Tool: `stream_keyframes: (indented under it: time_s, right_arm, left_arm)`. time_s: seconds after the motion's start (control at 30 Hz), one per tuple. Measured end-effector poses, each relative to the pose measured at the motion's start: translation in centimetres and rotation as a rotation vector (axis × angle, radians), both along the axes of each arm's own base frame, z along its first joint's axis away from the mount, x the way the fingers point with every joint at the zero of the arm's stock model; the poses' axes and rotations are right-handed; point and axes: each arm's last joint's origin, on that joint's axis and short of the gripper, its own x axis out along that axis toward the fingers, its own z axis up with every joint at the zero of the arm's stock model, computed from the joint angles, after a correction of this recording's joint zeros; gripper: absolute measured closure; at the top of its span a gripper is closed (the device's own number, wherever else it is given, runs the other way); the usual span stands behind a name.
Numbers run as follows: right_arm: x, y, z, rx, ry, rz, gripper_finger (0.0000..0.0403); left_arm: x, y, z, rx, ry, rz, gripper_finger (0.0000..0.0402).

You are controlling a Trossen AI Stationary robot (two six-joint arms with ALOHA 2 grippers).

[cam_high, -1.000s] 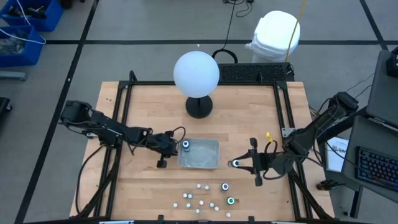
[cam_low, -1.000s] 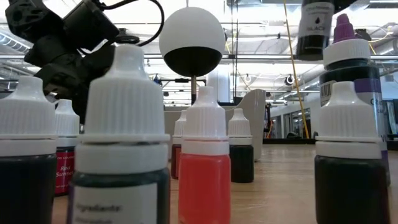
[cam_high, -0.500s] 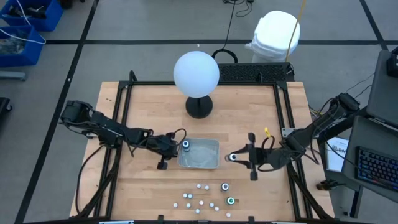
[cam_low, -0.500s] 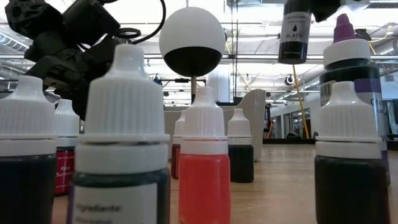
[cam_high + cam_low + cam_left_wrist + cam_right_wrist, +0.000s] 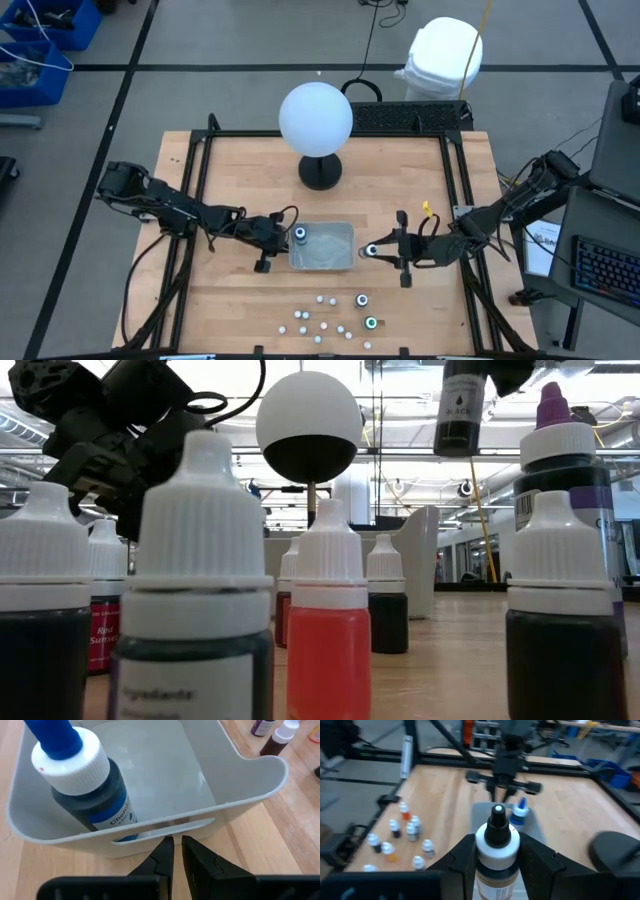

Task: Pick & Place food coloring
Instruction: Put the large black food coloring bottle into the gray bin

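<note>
While your right end effector (image 5: 372, 251) carries a dark bottle with a white ringed cap (image 5: 371, 251) just beside the grey tray (image 5: 340, 262), the high view shows it lined up with the tray's right edge, which looks like an approach to drop it in. On the other side your left end effector (image 5: 283, 236) sits against the tray's left edge, probably to steady it, with a blue-topped bottle (image 5: 299, 234) standing in the tray's back-left corner. The remaining food coloring (image 5: 330, 320) is clustered on the counter (image 5: 240, 300) nearer the front edge, and the white globe (image 5: 315, 118) stands well behind. From the low view you see the carried bottle (image 5: 461, 408) hanging above the counter, lifted clear of the row of small white-capped bottles (image 5: 329, 620) in front. Your left wrist view shows the left fingers (image 5: 162, 857) nearly closed, tips at the tray wall (image 5: 165, 827) but gripping nothing, and the tray holds only the blue-capped bottle (image 5: 82, 782). Your right wrist view has the fingers (image 5: 465, 852) clamped either side of the bottle (image 5: 496, 850), upright, pointed at the tray.
</note>
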Motion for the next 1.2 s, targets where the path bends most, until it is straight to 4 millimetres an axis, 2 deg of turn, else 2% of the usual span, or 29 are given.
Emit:
stream_keyframes:
  time_s: [0.23, 0.37, 0.67, 0.97, 1.2]
  right_arm:
    - [1.5, -0.3, 0.0, 0.024, -0.049, 0.041, 0.0293]
    - [3.5, -0.8, -0.7, 0.043, -0.06, 0.071, 0.0293]
    - [9.0, -1.0, -0.4, -0.034, -0.049, 0.04, 0.0292]
    - [15.7, -0.9, -1.9, -0.08, 0.001, -0.016, 0.0293]
    - [17.8, -1.3, -4.6, -0.046, 0.052, -0.057, 0.0292]
  left_arm:
    - [0.2, 0.1, 0.2, 0.029, -0.034, 0.003, 0.036]
    - [0.2, 0.1, 0.2, 0.029, -0.038, 0.003, 0.036]
    - [0.1, 0.2, 0.0, 0.043, -0.012, 0.013, 0.036]
    - [-0.2, 0.5, -0.3, 0.12, 0.025, 0.083, 0.036]
    - [-0.3, 0.5, -0.4, 0.129, 0.037, 0.077, 0.036]
